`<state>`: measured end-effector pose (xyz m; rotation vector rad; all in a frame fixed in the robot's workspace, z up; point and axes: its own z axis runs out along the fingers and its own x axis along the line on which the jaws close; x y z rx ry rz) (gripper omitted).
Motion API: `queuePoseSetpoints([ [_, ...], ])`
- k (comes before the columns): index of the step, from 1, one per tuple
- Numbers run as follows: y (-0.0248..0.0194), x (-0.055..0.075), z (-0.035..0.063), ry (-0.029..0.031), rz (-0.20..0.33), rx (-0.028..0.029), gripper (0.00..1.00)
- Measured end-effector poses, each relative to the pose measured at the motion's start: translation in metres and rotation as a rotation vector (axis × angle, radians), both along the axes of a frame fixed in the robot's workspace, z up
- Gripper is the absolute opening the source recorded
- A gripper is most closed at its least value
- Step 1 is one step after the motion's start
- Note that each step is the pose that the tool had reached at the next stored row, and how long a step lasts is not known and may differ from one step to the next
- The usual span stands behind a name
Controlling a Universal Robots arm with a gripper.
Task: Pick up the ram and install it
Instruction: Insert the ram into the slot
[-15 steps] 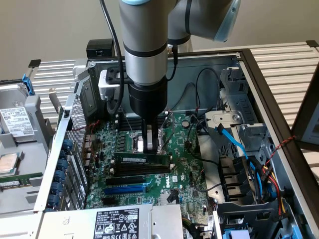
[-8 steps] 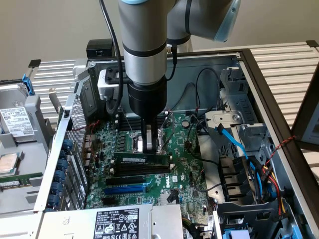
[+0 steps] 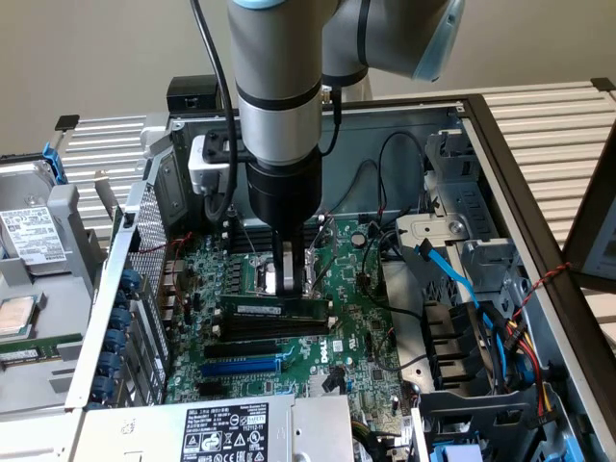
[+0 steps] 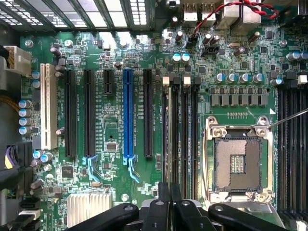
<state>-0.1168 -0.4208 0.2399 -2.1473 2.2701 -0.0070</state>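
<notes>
A: What is held in the open computer case (image 3: 500,144)?

B: A green motherboard (image 3: 361,322) is laid on its floor, and the gripper (image 3: 289,289) is hung inside it, above the board. The ram (image 3: 274,309) is stood on edge directly under the fingertips, in line with the black slots (image 3: 265,330). Its top edge is free below fingers (image 4: 163,207) that are drawn together.

A: How much room is left around the fingers?

B: Little at board level. More black slots are found just beside the ram, on the side away from the CPU socket (image 4: 238,161), and the blue slot (image 3: 241,366) is set beyond them. The open socket is placed close on the other side of the fingers. Loose cables (image 3: 448,274) are found well apart from the fingers, toward the exterior view's right, near the case wall.

A: What cannot be made out?

B: Whether the ram is pressed fully home cannot be told — its lower edge is hidden by the slot. From the wrist the ram is hard to tell from the dark slots beyond the fingertips, and in the exterior view part of the board is covered by the arm (image 3: 279,96).
</notes>
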Motion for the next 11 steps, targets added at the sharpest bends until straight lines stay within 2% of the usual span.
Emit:
queuePoseSetpoints([
  [2, 0.0003, -0.0005, -0.0003, -0.0072, 0.000, 0.0001, 0.12],
  [5, 0.0003, -0.0013, -0.0005, -0.0083, 0.000, 0.0001, 0.12],
  [11, 0.0006, -0.0073, -0.0016, -0.0183, 0.000, 0.0000, 0.12],
])
